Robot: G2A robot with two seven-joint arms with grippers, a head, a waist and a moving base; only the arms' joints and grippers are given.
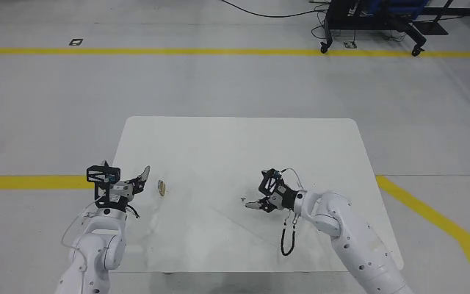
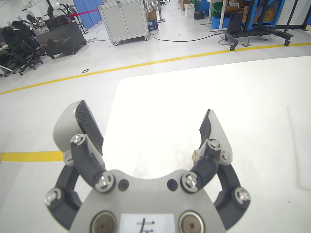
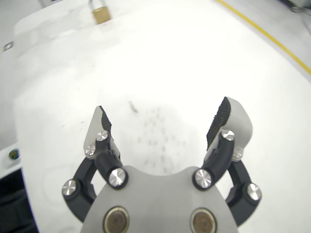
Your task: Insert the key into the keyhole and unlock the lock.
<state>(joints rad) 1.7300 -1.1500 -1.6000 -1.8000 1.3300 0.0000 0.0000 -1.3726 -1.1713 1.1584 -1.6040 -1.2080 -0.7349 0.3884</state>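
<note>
Right wrist view: lock, likely key, apart.

Bright, even light, seemingly from overhead, washes the white surface to glare in both wrist views. A faint soft shadow lies beneath the right end effector. The yellow floor line bows toward the edges.

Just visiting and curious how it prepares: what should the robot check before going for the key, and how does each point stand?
1. The right end effector is open: ok.
2. The key lies free on the table, close ahead of it: ok.
3. The left end effector is open: ok.
4. The padlock is held steady: not ok, it lies loose beside the left end effector.
5. Which way the keyhole faces: cannot tell.
</note>
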